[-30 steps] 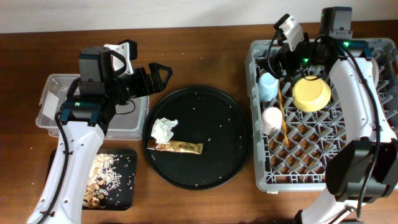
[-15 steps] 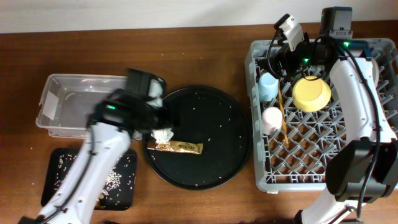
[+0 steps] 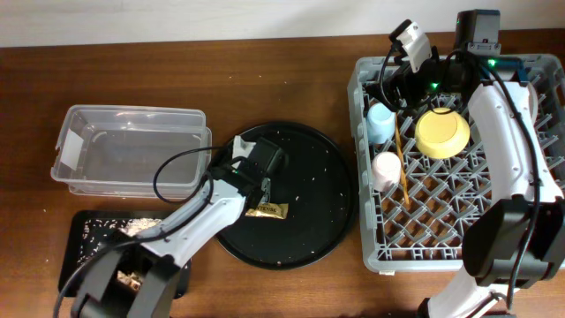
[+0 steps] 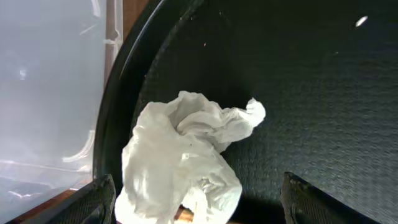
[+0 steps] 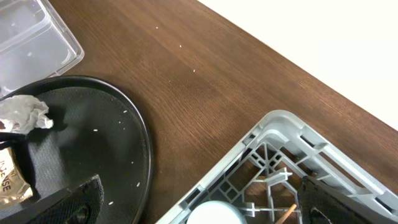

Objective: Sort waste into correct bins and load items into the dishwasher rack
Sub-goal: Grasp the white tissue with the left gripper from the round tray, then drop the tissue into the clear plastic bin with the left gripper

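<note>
My left gripper [image 3: 240, 187] is low over the left side of the large round black tray [image 3: 309, 177] and hides the napkin in the overhead view. In the left wrist view its fingers [image 4: 199, 208] are open and straddle the crumpled white napkin [image 4: 183, 162]. The brown-gold wrapper [image 3: 267, 210] lies just beside it. My right gripper [image 3: 393, 88] is open and empty over the back left corner of the grey rack [image 3: 459, 247]. The rack holds the blue cup [image 3: 380, 122], pink cup [image 3: 386, 168], yellow bowl [image 3: 442, 131] and chopsticks [image 3: 402, 172]. The plate is out of view.
The clear tub [image 3: 132, 150] stands left of the round tray. The small black tray [image 3: 93, 265] with food scraps lies in front of it, partly under my left arm. The right wrist view shows the rack corner [image 5: 280, 143] and the blue cup's top [image 5: 214, 214].
My left arm has swung from above the clear tub to the right and down onto the round tray, over the napkin. The right arm has not moved.
</note>
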`<state>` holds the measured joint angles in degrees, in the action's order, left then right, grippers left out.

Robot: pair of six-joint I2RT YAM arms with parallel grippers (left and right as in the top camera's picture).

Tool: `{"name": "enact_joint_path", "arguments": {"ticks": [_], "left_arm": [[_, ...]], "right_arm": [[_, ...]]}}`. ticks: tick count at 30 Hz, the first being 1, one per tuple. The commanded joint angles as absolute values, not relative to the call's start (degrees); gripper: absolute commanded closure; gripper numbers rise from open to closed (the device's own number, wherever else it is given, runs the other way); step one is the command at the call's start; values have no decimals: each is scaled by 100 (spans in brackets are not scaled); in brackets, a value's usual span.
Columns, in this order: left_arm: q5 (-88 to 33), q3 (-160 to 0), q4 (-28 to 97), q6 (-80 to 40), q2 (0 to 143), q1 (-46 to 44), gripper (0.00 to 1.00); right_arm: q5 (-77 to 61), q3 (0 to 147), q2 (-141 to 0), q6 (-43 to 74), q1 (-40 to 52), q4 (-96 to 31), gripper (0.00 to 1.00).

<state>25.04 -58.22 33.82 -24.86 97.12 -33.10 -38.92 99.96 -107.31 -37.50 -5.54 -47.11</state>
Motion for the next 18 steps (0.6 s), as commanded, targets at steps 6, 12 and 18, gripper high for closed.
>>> {"name": "enact_joint_path", "arguments": {"ticks": [6, 12, 18], "left_arm": [[2484, -5778, 3179, -2412, 10468, -3063, 48], [2834, -6346, 3629, -2410, 9979, -3063, 100], [2832, -7251, 4294, -2414, 8213, -2309, 100]], "right_arm": [[-3988, 10068, -10591, -3706, -563, -4713, 2], [-3988, 10068, -10591, -3708, -563, -4713, 2], [-3988, 10068, -10591, -3708, -563, -4713, 2]]}}
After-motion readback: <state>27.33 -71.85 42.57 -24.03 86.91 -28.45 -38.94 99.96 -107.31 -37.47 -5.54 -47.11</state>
